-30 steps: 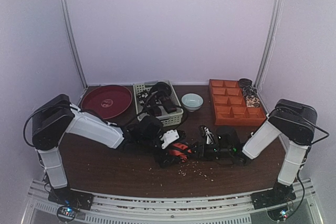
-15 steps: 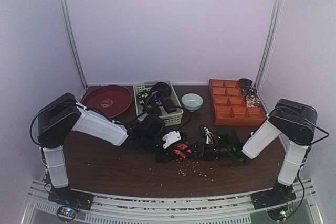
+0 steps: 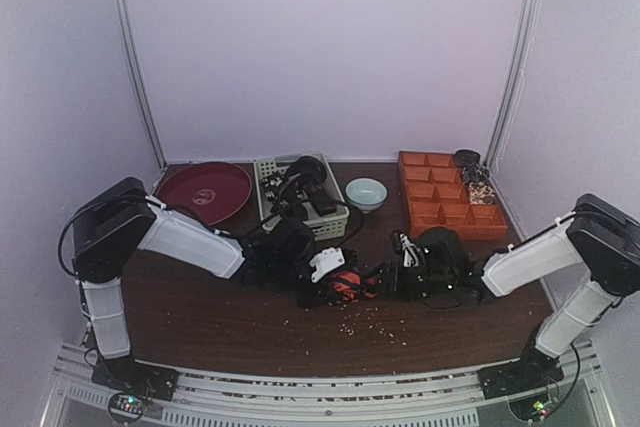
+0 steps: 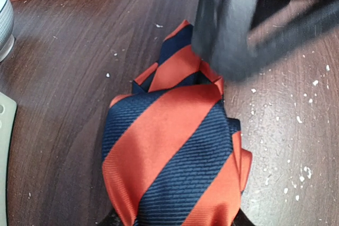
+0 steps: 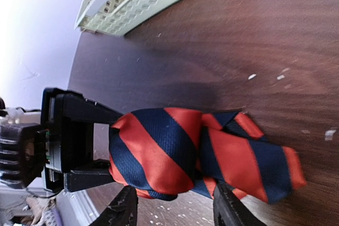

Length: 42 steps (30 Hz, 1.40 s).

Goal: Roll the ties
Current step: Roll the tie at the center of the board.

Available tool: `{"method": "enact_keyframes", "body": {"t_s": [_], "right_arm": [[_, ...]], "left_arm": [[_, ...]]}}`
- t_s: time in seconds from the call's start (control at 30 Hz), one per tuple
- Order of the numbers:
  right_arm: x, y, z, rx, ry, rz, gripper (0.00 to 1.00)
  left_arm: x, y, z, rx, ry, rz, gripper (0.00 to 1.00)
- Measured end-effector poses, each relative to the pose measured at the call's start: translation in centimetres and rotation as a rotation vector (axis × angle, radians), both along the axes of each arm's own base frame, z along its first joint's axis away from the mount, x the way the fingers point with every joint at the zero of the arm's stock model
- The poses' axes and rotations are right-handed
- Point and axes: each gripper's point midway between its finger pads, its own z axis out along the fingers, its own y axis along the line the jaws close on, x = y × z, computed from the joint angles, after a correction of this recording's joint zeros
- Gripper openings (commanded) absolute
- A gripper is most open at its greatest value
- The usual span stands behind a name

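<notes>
One of the ties, orange-red with dark diagonal stripes, lies rolled into a fat bundle at the table's middle. My left gripper is shut on this roll, and its dark fingers clamp the roll's left end in the right wrist view. The tie's loose tail spreads to the right of the roll. My right gripper stands open just short of the tie, its fingertips apart on either side of the roll's near edge. It appears blurred beyond the roll in the left wrist view.
A pale perforated basket holding dark items stands behind the left gripper. A red plate lies at the back left, a small bowl mid-back, and an orange compartment tray with dark bundles at the back right. Crumbs dot the wood.
The left gripper has stayed shut on the rolled tie. The right gripper has opened off it and drawn back to the right, its arm swinging outward.
</notes>
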Motion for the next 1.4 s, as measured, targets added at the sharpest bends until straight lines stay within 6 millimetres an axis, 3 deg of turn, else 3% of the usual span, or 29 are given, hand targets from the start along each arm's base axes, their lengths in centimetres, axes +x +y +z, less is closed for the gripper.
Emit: {"method": "enact_keyframes", "body": {"t_s": [0.23,0.53,0.7,0.83,0.87,1.4], "right_arm": [[2.2,-3.4,0.9,-0.176,-0.084,-0.139,0.58],[3.4,-5.4,-2.9,-0.352,-0.035,-0.184,0.52],[4.1,-4.0,-2.9,-0.336,-0.050,-0.160,0.39],[4.0,-3.8,-3.3,-0.336,-0.046,-0.150,0.04],[3.9,-3.8,-3.4,-0.342,-0.047,-0.148,0.00],[3.5,-5.7,-3.5,-0.377,-0.051,-0.214,0.00]], "left_arm": [[0.2,0.0,0.0,-0.003,-0.002,0.016,0.44],[0.6,0.0,0.0,-0.007,-0.001,0.035,0.44],[0.7,0.1,0.0,-0.006,-0.001,0.041,0.43],[0.9,0.2,0.0,-0.003,-0.001,0.060,0.43],[1.0,0.2,-0.1,-0.003,-0.001,0.066,0.43],[1.9,0.8,-0.1,-0.004,0.005,0.164,0.45]]}}
